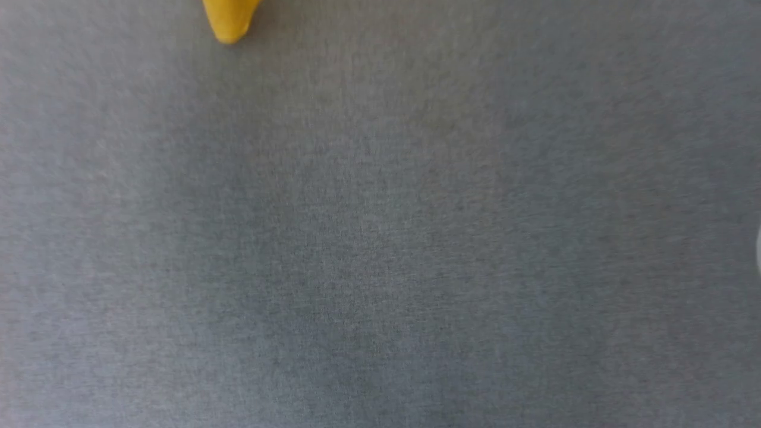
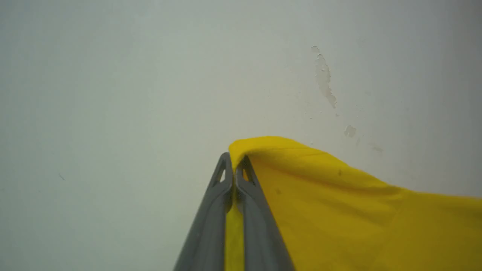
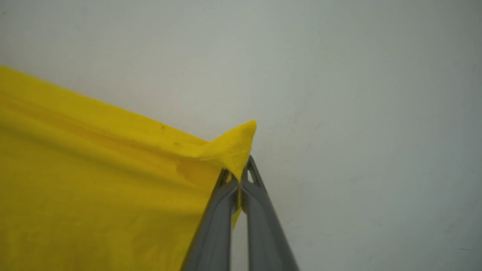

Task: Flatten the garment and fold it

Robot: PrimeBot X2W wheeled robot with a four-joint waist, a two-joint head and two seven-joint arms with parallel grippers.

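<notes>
Head looks down; both wrist cameras closely share the garment [image 2: 357, 218].

There is one yellow garment [image 2: 357, 210]. There are two hands, one left hand [image 2: 234, 165] and one right hand [image 3: 238, 177], each with two grey fingers [image 2: 211, 226], four in all. Each hand pinches one garment corner, so two corners are held. There is one grey desk [image 1: 380, 238] and one pale wall [image 2: 113, 94] with two peeled patches [image 2: 324, 77], one long and one small.
</notes>
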